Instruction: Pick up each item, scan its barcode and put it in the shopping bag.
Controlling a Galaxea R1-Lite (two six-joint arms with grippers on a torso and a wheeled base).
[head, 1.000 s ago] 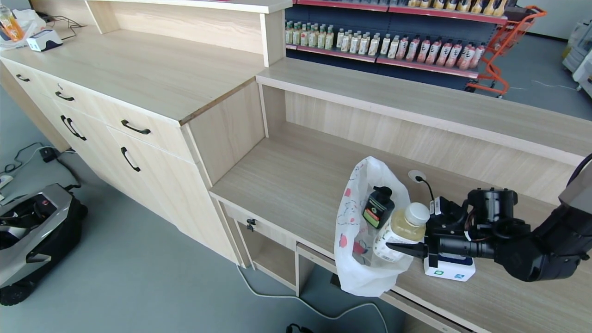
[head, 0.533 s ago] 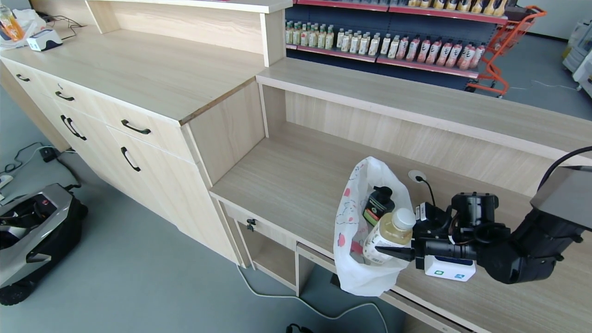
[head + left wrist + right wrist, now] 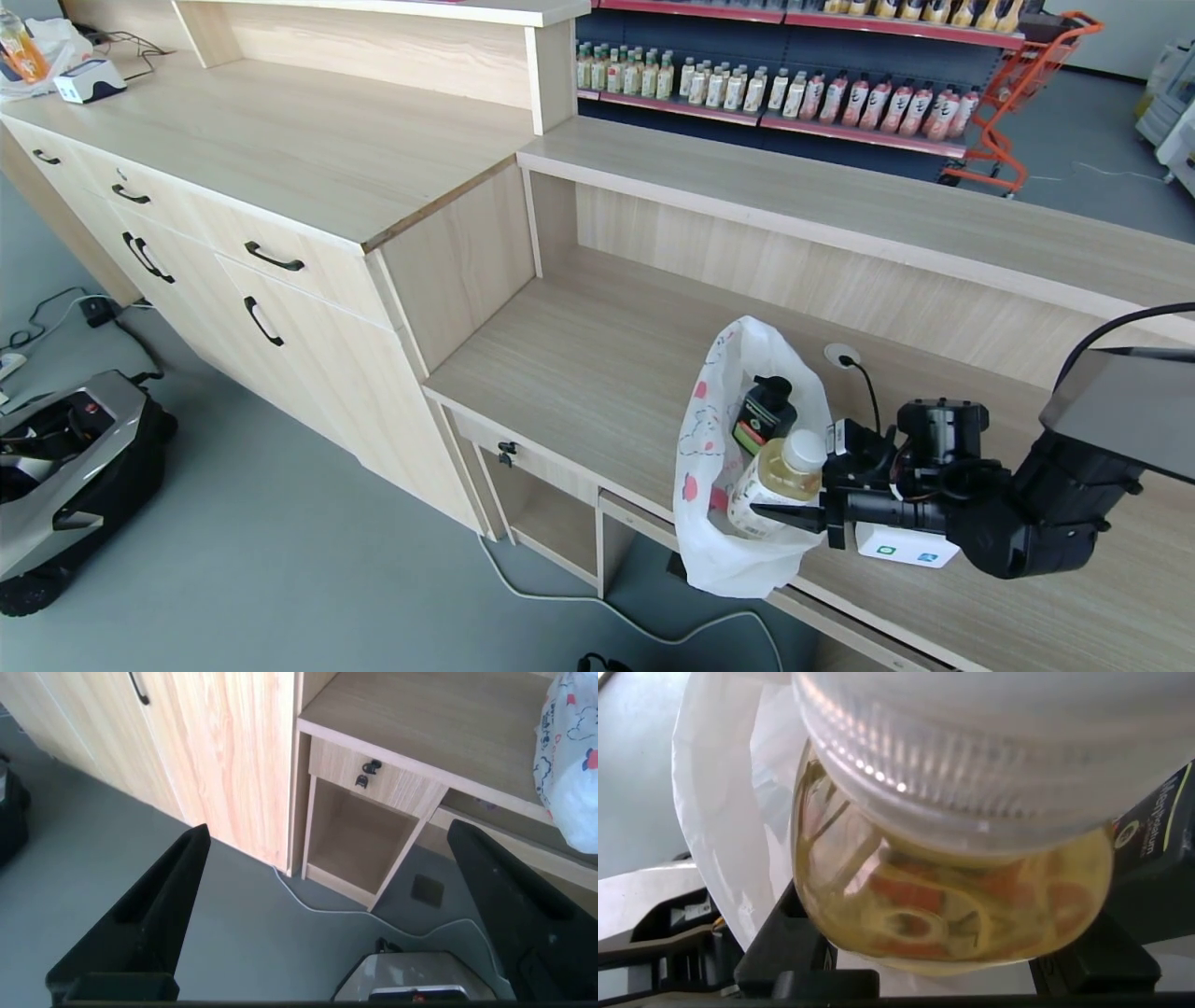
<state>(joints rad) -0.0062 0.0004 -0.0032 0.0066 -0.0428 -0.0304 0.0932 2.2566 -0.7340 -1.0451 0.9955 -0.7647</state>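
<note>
A white shopping bag with red prints stands open near the front edge of the lower counter. A dark pump bottle sits inside it. My right gripper is around a tea bottle with a white cap and holds it in the bag's mouth, tilted. In the right wrist view the tea bottle is seen from its cap end, with the bag behind it. My left gripper hangs open over the floor, by the counter's open cubby.
A white barcode scanner lies on the counter under my right arm, its cable running to a hole. A taller counter with drawers stands to the left. Shelves of bottles and an orange cart stand behind.
My right gripper has carried the tea bottle down and to the left, lowering it deeper into the bag's mouth. The bag and the pump bottle have stayed put.
</note>
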